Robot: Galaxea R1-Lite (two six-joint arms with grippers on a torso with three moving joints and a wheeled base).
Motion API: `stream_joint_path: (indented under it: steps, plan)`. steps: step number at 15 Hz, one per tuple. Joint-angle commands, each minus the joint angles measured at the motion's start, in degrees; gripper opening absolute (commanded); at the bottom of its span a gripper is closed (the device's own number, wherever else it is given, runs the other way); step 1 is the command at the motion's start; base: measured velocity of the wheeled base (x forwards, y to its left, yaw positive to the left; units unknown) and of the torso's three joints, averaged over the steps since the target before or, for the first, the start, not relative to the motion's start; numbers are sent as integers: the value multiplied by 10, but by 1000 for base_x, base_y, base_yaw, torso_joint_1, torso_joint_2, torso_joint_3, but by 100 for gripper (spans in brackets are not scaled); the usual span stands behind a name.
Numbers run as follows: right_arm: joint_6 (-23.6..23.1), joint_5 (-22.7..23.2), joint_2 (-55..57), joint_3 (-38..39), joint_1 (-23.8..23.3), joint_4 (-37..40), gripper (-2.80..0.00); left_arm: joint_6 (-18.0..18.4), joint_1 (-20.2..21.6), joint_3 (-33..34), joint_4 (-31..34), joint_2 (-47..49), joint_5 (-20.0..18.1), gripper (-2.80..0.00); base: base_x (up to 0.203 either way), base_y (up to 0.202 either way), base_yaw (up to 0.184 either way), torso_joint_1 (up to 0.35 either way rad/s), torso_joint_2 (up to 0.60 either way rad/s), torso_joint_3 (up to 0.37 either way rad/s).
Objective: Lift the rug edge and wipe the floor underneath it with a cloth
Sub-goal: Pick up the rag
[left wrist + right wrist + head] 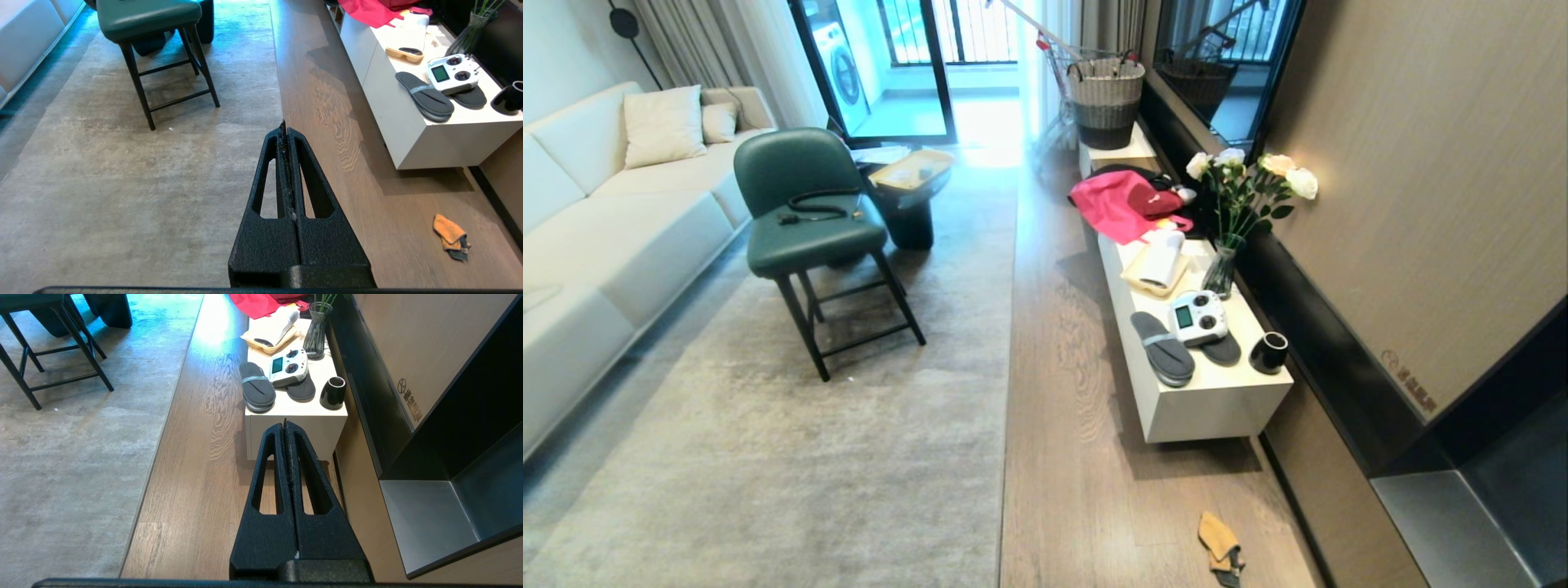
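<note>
Both grippers hang clear of everything, the left gripper (286, 130) and right gripper (285, 426) each with fingers clenched on nothing. The cloth (450, 237) lies crumpled on the floor (1086, 490), off to the side of the left fingers; it looks light and limp, best pinched at a raised fold. The rug edge (279, 87) runs straight ahead of the left fingertips; probably floppy yet heavy, so grip the border itself. The right wrist view misses the cloth.
</note>
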Motion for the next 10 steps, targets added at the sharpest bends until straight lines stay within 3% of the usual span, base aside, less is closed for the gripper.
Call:
stream_joint_path:
  steps: [1,10]
  plan:
    - [-1,0,1,0,0,0,-280,0,0,0,0,0,0,-280,0,0,0,0,0,0]
    - [-1,0,1,0,0,0,-280,0,0,0,0,0,0,-280,0,0,0,0,0,0]
